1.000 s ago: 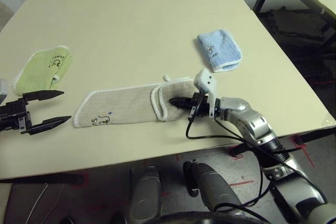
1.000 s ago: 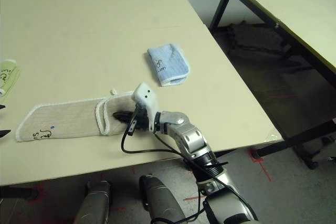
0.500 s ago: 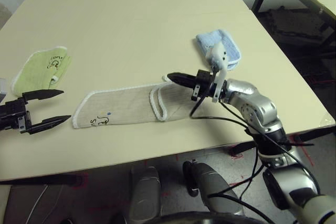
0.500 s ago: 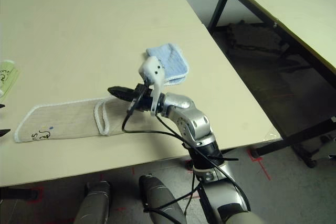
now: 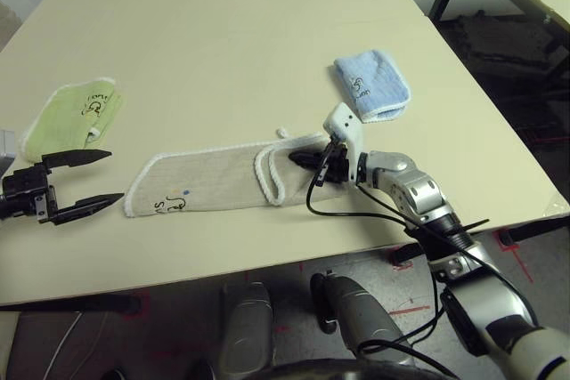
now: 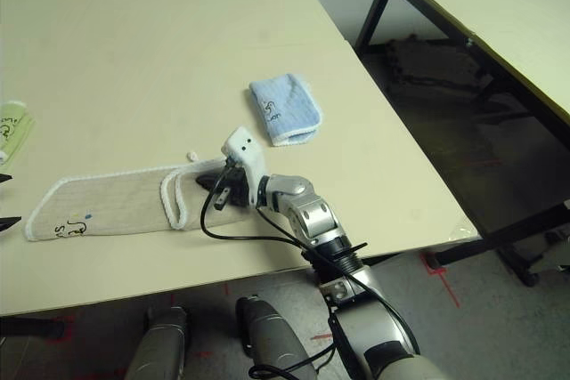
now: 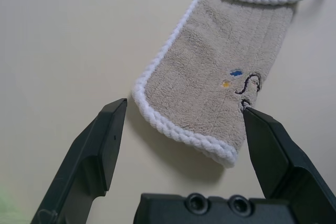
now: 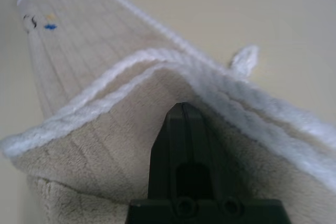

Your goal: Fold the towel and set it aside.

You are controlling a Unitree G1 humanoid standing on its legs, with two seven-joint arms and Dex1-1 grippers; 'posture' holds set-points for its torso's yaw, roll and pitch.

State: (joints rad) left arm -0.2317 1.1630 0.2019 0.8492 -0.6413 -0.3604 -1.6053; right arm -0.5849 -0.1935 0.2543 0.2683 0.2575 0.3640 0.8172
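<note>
The beige towel (image 5: 214,182) lies flat in a long strip near the table's front edge, its right end doubled over in a small fold. My right gripper (image 5: 296,158) is shut, its black fingertips (image 8: 182,107) resting on that folded right end against the white stitched edge; nothing is pinched between them. My left gripper (image 5: 114,177) hangs open just left of the towel's left end, and in the left wrist view that end with the dark logo (image 7: 251,83) lies between the spread fingers (image 7: 105,140).
A folded light-green towel (image 5: 71,117) lies at the far left and a folded light-blue towel (image 5: 372,84) behind my right arm. The table's front edge (image 5: 267,264) runs close below the towel. A second table (image 6: 499,6) stands to the right.
My right gripper, on the towel a second ago, lifted above it and has come back down on the folded right end. The towel stayed flat. The left gripper has barely moved.
</note>
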